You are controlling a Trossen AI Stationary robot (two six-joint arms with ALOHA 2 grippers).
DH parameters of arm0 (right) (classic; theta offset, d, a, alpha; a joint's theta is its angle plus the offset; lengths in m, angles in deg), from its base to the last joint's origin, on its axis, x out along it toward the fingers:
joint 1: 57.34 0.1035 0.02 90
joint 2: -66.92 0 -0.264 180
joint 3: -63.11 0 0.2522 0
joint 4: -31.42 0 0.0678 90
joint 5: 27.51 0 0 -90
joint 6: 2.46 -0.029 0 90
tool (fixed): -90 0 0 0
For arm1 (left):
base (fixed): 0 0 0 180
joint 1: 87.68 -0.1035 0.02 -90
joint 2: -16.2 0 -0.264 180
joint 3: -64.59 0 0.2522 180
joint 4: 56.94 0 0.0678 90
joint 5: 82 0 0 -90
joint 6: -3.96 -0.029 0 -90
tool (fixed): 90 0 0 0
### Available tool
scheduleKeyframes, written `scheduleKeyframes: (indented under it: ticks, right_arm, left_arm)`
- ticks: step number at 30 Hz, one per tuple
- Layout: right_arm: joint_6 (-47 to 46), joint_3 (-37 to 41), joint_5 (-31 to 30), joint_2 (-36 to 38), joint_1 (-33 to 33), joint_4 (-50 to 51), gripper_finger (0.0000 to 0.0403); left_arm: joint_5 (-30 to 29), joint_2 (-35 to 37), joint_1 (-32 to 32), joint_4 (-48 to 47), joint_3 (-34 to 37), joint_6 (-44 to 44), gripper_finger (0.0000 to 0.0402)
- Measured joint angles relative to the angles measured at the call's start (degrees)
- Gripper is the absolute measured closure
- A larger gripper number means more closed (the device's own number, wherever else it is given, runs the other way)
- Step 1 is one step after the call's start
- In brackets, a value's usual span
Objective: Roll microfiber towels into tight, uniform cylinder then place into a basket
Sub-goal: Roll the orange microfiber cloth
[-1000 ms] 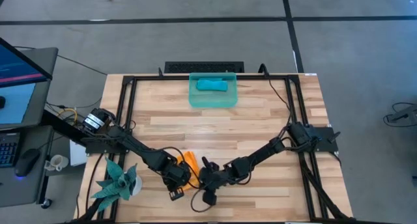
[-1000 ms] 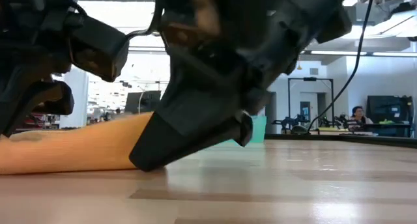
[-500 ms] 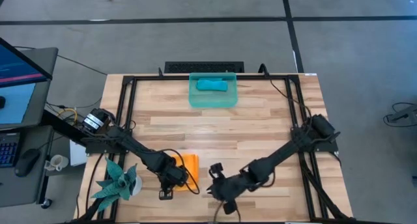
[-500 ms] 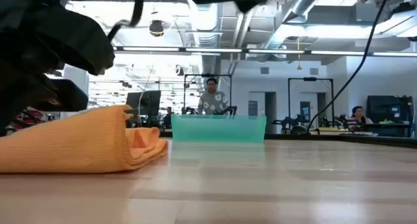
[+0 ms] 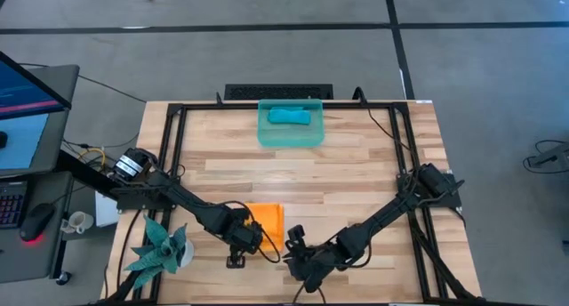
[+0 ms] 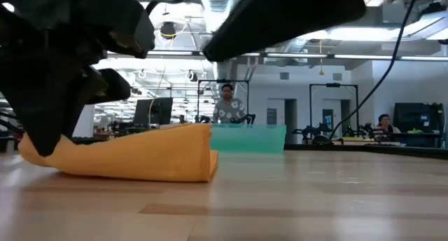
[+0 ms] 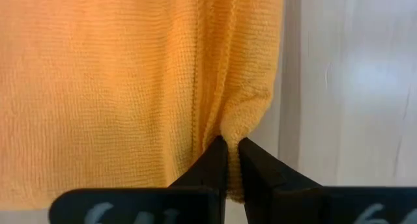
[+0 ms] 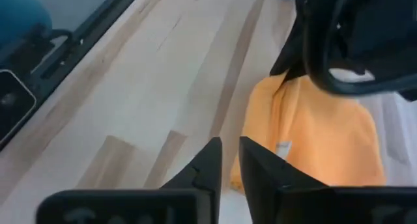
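Left wrist view shows my left gripper [image 7: 232, 148] pinched nearly shut on a puckered edge of the orange towel [image 7: 130, 87], the cloth bunching between the fingertips. From above, that gripper [image 5: 238, 244] sits at the towel's seven o'clock corner, near the table's front edge. My right gripper [image 5: 298, 253] hovers just beside the towel at its four o'clock, touching nothing; its fingers [image 8: 260, 162] stand only a narrow gap apart and hold nothing.

The orange towel [image 5: 264, 221] lies loosely folded on the wooden table [image 5: 356, 173], not yet a tight roll. Well apart, at twelve o'clock by the far edge, the basket [image 5: 291, 134] already holds the blue towel [image 5: 289, 116], rolled. A spiky plant figure [image 5: 160, 248] stands at nine o'clock from my left gripper.

I judge the cloth light, soft and limp: it will sag and unroll unless both ends are pinned. Gripping the doubled edge near each corner should keep the layers together.
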Motion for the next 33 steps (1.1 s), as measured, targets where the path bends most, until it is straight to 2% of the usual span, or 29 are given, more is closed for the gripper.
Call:
scheduleKeyframes:
  ticks: [6,13,17,20,24,33]
  right_arm:
    - [1.5,0.1,0.5,-3.1,-0.8,0.0,0.0273]
    - [9.5,0.0,-0.1,-6.5,-1.3,-5.7,0.0195]
    - [10.3,-0.1,-0.4,-6.5,-2.1,-6.3,0.0167]
    - [7.9,0.0,-0.1,-6.5,-3.6,-5.1,0.0159]
    - [6.2,-0.1,3.2,-7.1,-4.8,-5.3,0.0159]
    - [0.4,-0.1,2.2,-8.5,-6.4,-2.8,0.0167]
  left_arm:
    - [0.0,0.0,-0.3,0.6,-0.1,1.8,0.0387]
    - [-0.1,0.0,-0.3,1.1,-0.1,1.3,0.0387]
    - [-0.1,0.0,-0.3,1.2,-0.1,1.2,0.0387]
    - [-0.1,0.0,-0.3,1.2,-0.1,1.3,0.0387]
    - [-0.1,0.1,-0.4,1.1,-0.1,1.3,0.0387]
    - [0.1,0.1,-0.3,1.1,-0.1,1.1,0.0387]
